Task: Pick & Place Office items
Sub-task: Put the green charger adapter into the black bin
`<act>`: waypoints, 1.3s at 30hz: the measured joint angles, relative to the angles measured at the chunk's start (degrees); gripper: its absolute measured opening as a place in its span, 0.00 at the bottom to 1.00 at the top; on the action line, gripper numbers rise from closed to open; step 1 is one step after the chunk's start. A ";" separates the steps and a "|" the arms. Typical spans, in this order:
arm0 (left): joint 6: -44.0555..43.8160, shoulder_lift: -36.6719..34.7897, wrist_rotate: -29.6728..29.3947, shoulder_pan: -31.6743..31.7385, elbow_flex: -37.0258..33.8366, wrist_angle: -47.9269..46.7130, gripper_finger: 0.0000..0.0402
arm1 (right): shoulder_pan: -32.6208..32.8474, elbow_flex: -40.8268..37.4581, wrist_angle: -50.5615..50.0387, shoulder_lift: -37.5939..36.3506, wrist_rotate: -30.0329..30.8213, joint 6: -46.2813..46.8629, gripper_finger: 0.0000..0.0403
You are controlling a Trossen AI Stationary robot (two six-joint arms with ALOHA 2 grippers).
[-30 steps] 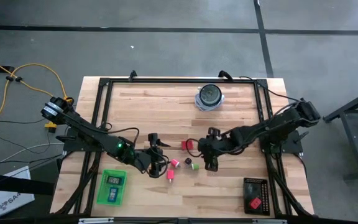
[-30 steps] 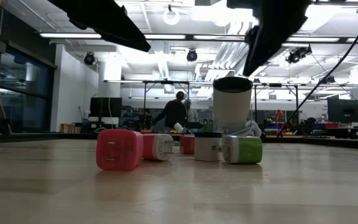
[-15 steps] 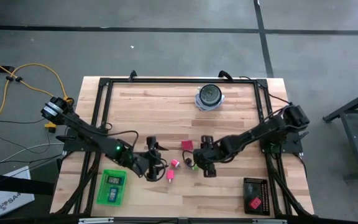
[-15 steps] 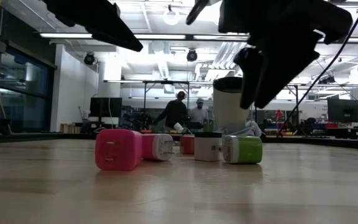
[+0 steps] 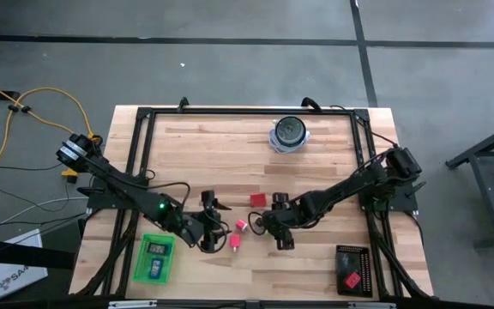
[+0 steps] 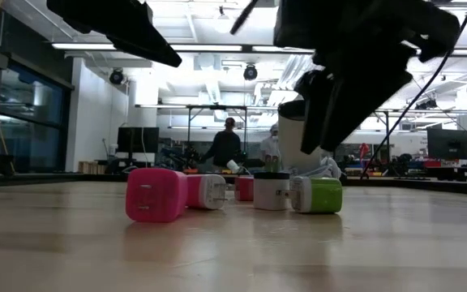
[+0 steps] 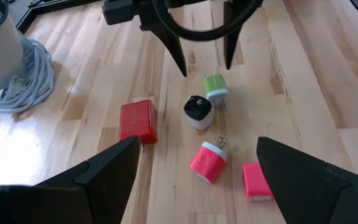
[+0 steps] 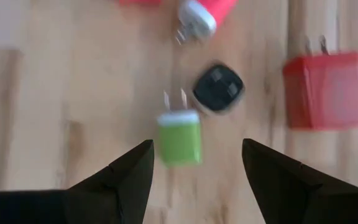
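Several thumb-sized plug-like office items lie mid-table: a red block [image 7: 137,120], a white piece with a black top [image 7: 197,112], a green one [image 7: 216,87] and two pink ones [image 7: 208,162] [image 7: 253,180]. My right gripper [image 8: 196,146] is open and hovers over the green piece [image 8: 179,137], with one finger on either side of it and clear of it. The black-topped piece [image 8: 218,87] and the red block [image 8: 325,90] lie just beyond. My left gripper [image 7: 196,142] is open, above the table on the near-left side of the cluster.
A round blue-white object with a dark top [image 5: 288,133] and a coiled cord stands near the far edge. A green tray [image 5: 154,257] holding small pieces sits at the near left. A black tray [image 5: 352,270] with a red piece sits at the near right. People move in the room behind.
My right gripper has moved toward the table's left and near edge and come down over the green and black-topped pieces, staying open. My left gripper has drifted slightly toward the near edge. The items have not moved.
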 joint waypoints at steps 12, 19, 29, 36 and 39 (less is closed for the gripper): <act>-0.15 0.00 -0.07 -3.25 0.02 -0.91 0.79 | 0.02 0.02 0.63 -0.02 -1.43 1.72 0.57; -0.14 0.00 -0.09 -4.55 0.02 -0.81 0.79 | 0.02 0.02 1.49 0.53 -1.45 1.72 0.57; -1.46 0.00 -0.17 -4.51 0.02 -0.76 0.79 | 0.66 0.07 2.38 2.50 -1.45 2.65 0.57; -1.51 0.00 -0.17 -4.51 0.02 -0.75 0.79 | 0.76 -0.05 1.96 2.84 -1.02 3.47 0.57; -1.53 0.00 -0.17 -4.51 0.02 -0.76 0.79 | 0.76 -0.07 2.20 2.84 -0.95 3.65 0.57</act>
